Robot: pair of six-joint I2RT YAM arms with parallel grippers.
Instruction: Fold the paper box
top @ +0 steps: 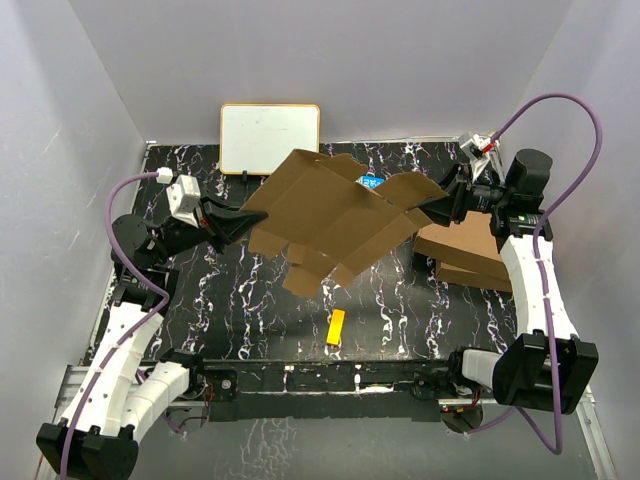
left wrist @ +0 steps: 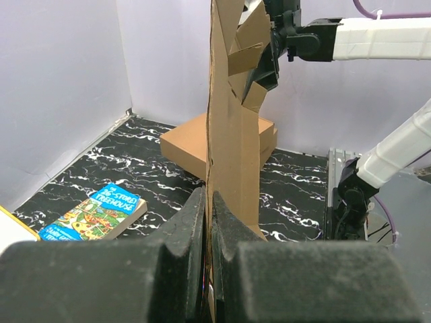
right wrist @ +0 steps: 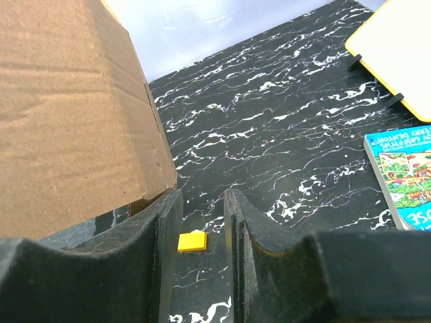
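Note:
The paper box is an unfolded brown cardboard piece with flaps, held in the air above the middle of the table. My left gripper is shut on its left edge. In the left wrist view the sheet stands edge-on between the closed fingers of my left gripper. My right gripper is at the sheet's right flap. In the right wrist view my right gripper is open with nothing between its fingers. The cardboard lies just outside its left finger.
Two finished brown boxes are stacked at the right, also in the left wrist view. A whiteboard stands at the back. A blue book lies beneath the sheet. A small yellow piece lies on the black marbled table.

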